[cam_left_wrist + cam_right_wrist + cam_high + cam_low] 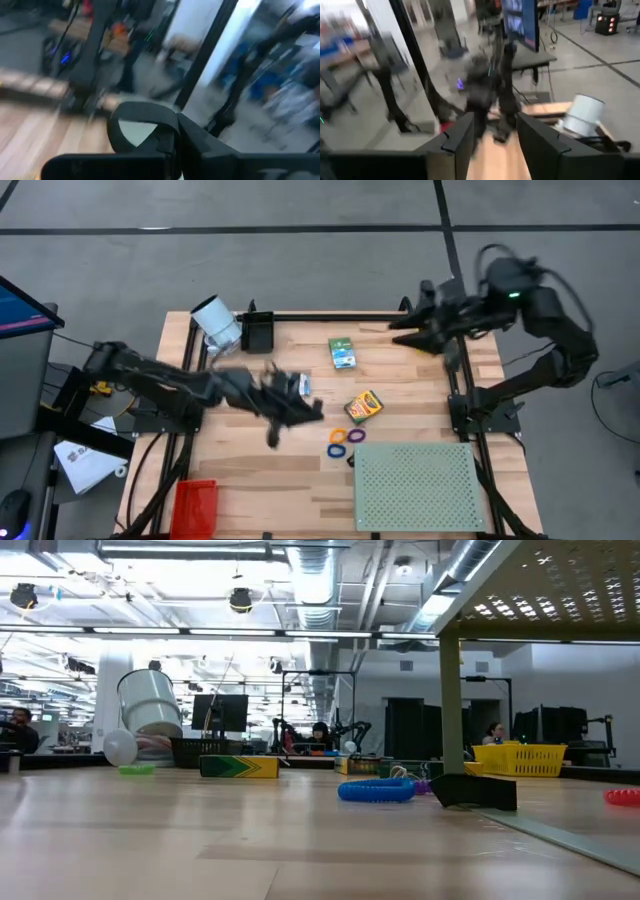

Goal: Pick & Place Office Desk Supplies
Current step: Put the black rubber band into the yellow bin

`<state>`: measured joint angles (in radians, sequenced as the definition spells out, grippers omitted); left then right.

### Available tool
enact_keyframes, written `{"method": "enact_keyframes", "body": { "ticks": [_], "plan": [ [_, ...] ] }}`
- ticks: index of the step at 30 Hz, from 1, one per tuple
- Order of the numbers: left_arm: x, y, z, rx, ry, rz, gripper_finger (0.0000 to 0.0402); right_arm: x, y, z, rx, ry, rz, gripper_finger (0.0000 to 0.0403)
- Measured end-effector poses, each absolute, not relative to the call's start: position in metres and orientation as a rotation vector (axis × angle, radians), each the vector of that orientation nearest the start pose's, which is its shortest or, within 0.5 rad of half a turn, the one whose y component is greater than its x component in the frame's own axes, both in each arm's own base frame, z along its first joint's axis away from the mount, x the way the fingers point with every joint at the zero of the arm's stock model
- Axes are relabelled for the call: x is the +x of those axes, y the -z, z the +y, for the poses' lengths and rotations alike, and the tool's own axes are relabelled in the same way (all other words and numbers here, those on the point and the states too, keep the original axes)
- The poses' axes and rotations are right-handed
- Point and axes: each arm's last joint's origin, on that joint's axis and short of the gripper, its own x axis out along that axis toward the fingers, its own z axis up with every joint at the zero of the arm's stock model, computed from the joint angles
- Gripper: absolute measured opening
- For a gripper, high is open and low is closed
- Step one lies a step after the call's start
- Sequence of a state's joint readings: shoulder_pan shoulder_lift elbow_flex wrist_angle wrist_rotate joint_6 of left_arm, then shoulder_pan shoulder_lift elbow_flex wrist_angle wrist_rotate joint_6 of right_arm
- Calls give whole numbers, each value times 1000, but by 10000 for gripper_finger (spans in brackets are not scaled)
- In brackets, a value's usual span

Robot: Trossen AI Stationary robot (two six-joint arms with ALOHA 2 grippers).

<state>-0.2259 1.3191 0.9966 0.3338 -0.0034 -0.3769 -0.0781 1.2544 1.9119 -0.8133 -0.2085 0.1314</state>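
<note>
Beside the crayon box [363,407], left tool [305,412] clenched, contents unclear. Right tool [400,332] released, still moving. Lift slowly; confirm a catch before carrying.

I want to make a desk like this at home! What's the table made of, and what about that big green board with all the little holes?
The table looks like wood: pale planks with grain lines and visible joints, a smooth matte finish. The green board looks like thin painted metal or maybe plastic; it is flat, pale green, and dotted with even rows of tiny holes. I cannot tell which for sure.
</note>
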Motion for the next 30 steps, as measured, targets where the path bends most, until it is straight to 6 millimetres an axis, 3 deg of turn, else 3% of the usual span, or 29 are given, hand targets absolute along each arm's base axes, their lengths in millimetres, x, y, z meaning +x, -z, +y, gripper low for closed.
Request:
{"method": "enact_keyframes", "body": {
  "ticks": [5, 10, 16, 25, 30],
  "plan": [
    [279, -378, -31, -485, 344, -210, 1, 225, -521, -7, -12, -124, 233, 166],
    [275, -391, -14, -601, 425, -311, 0, 257, -506, -2, -185, -114, 287, 219],
    [279, -395, -9, -733, 497, -409, 0, 287, -498, 5, -386, -89, 254, 263],
    [294, -400, -6, -904, 556, -409, 0, 315, -495, 11, -556, -99, 150, 265],
    [297, -400, -6, -924, 560, -402, 0, 318, -496, 13, -558, -105, 129, 265]
  ]
}}
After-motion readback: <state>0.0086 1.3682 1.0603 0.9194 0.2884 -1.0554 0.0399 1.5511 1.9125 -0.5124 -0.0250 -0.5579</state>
